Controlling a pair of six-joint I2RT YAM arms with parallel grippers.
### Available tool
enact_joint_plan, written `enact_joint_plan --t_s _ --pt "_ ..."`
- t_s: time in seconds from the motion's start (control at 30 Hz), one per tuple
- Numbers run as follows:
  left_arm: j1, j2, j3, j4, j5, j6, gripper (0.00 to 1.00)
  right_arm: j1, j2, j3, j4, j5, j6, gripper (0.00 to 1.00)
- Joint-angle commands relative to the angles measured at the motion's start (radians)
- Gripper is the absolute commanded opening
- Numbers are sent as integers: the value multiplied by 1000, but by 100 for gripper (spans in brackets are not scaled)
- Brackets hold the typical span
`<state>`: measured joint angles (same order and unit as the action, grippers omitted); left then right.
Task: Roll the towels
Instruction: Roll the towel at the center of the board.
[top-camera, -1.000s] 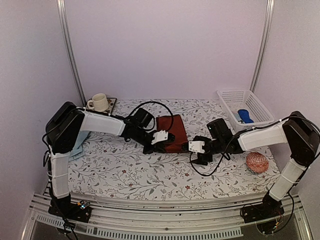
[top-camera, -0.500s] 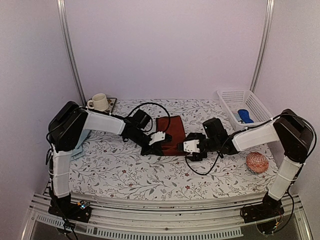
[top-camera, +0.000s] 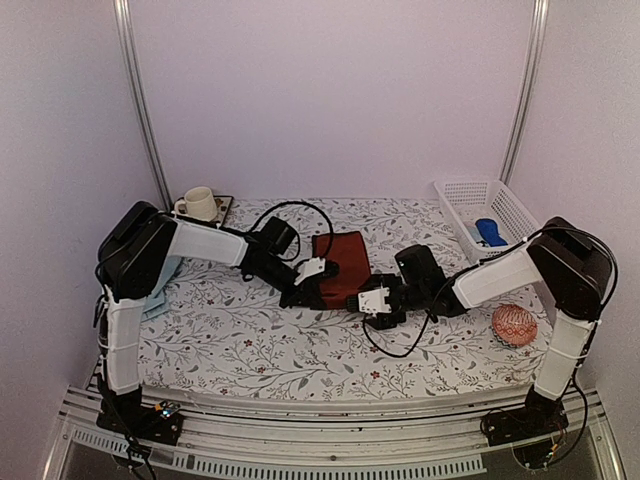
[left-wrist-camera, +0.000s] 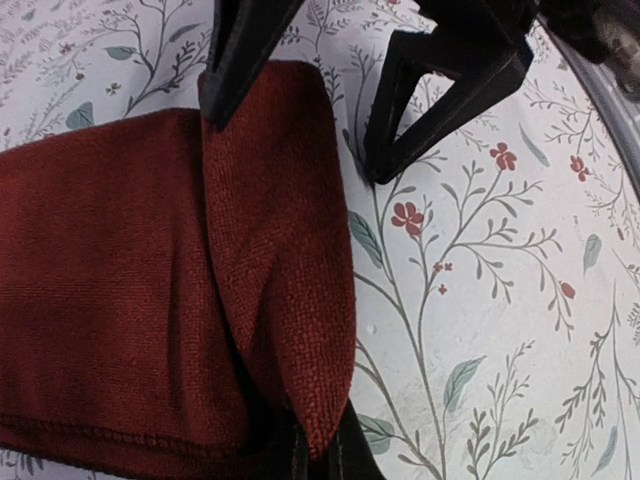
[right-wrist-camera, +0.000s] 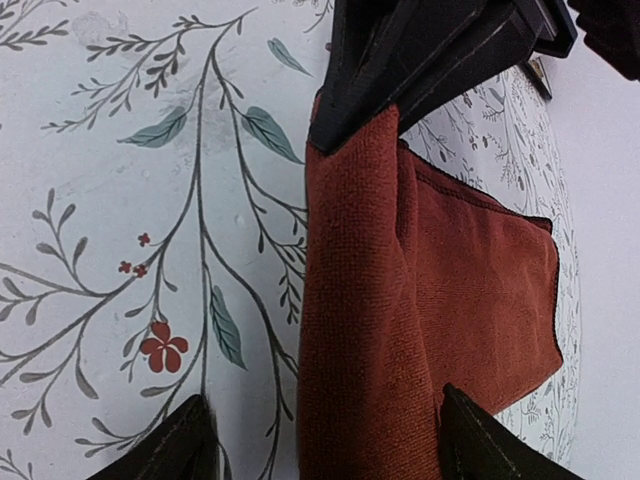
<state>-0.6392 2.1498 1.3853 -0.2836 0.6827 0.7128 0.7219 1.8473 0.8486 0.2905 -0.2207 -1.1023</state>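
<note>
Top external: maroon towel lies mid-desk toward the far edge; pale blue towel at the left edge under the left arm | Left wrist: left hand pinched shut on the maroon towel's folded-over flap | Right wrist: right hand spread wide, fingers straddling that flap, gripping nothing.

The towel pinched in the black jaws of the left gripper is dark maroon red with a fine woven grain. The same red fold lies between the black jaws of the right gripper. Under the 2 pairs of jaws the tablecloth is white, printed with grey-green leafy sprigs and small red flowers. Well left of the left jaws, the other towel is pale blue. Well right of the right jaws are a white mesh basket, a bright blue object and an orange-pink patterned ball.
</note>
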Motion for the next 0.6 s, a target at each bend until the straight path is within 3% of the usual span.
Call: enact_joint_plan --t_s 0.0,0.2,0.5,0.57 --pt "16 28 21 -19 60 -10 0 8 44 21 35 74 0 77" --pt "18 30 15 -22 72 -7 0 15 70 28 47 86 7 64" --pt "18 20 9 -46 76 22 0 14 71 63 -29 65 43 14" --pt "18 8 -1 -56 75 50 0 13 67 82 -86 41 73 7"
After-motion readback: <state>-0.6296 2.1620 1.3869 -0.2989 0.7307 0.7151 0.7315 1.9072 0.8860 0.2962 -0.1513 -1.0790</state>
